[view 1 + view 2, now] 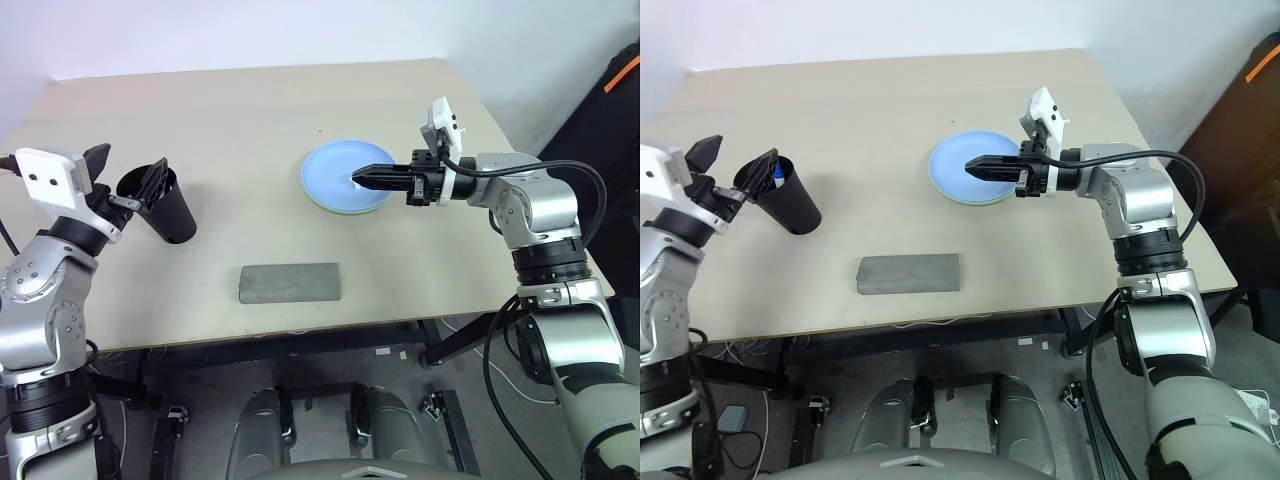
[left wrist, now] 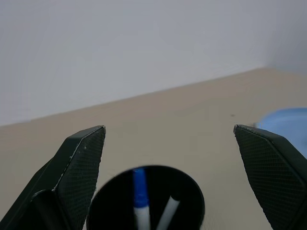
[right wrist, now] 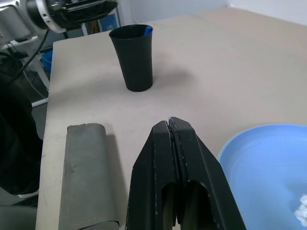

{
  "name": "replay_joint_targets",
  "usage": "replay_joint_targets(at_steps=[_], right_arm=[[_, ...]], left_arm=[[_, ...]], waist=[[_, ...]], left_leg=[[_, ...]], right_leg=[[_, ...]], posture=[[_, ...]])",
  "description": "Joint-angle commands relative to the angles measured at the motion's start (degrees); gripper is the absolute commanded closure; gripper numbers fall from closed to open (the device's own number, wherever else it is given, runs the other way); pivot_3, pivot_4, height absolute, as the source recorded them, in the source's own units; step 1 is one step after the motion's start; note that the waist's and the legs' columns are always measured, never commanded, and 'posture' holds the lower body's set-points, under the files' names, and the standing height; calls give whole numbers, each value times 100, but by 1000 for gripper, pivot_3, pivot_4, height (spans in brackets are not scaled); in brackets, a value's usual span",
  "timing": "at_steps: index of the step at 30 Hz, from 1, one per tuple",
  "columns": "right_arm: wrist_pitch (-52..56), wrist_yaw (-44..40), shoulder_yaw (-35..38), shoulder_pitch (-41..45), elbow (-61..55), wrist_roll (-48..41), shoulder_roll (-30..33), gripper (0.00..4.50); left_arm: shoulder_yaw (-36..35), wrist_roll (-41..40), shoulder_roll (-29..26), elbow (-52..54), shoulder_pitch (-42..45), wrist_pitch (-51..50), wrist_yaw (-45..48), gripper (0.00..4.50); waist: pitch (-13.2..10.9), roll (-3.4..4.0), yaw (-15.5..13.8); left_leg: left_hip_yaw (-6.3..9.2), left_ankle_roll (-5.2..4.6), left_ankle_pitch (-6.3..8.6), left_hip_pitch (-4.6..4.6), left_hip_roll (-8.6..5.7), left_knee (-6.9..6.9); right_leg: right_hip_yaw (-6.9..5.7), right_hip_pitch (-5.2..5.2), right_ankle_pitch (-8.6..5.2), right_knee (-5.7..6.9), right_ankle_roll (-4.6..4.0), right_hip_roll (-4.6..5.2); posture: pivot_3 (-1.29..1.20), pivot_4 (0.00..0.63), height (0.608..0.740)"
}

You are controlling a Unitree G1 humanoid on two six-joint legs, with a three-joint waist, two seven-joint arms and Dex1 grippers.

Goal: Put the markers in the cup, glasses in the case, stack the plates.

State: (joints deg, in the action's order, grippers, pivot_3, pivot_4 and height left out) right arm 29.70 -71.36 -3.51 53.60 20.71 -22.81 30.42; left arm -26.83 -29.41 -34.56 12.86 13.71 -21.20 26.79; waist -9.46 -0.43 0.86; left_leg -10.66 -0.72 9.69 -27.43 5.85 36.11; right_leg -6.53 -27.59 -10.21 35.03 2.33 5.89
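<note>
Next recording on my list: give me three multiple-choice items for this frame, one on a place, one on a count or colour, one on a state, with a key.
1. Where does the grey case lie?
A. On the plates
B. On the table's near part, between the cup and the plates
C. Inside the cup

2. How many markers stand in the black cup?
A. None
B. Two
C. Four

3. How does the left gripper stand?
A. Open, one finger on each side of the cup's rim
B. Shut on a marker
C. Shut on the case

Key
1: B, the head views show the case flat on the table toward its near edge, apart from the cup and from the stacked plates.
2: B, the left wrist view shows the blue-capped marker and a second white barrel inside.
3: A, its fingers are spread wide with the cup between them.
</note>
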Motion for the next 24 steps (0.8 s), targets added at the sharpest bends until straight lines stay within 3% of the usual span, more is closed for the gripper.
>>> replay_joint_targets(at_steps=[1,10,15,22,24], right_arm=[[-34,-69,132,126,-95,-70,82,4500],[296,77,530,-532,-581,-313,420,4500],[467,123,689,-1044,-1027,-455,692,3301],[626,410,639,-1556,-1556,-428,811,813],[549,451,604,-1680,-1640,-370,839,813]], left_arm=[[-400,-661,-233,456,-274,-263,461,22],[-753,-1089,-831,329,-1289,-183,1977,22],[-653,-920,-904,-20,-1399,6,2312,0],[-508,-767,-805,-82,-1483,214,2525,0],[-496,-811,-781,-78,-1495,261,2629,0]], waist=[[0,0,2],[-1,3,-14],[-1,3,-8],[-1,3,15],[-1,3,10]], left_leg=[[0,0,0,-1,0,0],[-3,0,1,-11,4,-16],[-25,0,1,-8,4,-74],[-26,1,1,-8,0,-83],[-26,1,1,-8,1,-83]], right_leg=[[0,0,0,0,0,0],[0,-27,0,-30,-2,0],[0,-3,29,-100,-6,-4],[7,-40,24,-102,1,-5],[7,-39,24,-102,0,-4]], posture=[[0,150,711],[0,150,711],[0,150,711],[0,150,711],[0,150,711]])
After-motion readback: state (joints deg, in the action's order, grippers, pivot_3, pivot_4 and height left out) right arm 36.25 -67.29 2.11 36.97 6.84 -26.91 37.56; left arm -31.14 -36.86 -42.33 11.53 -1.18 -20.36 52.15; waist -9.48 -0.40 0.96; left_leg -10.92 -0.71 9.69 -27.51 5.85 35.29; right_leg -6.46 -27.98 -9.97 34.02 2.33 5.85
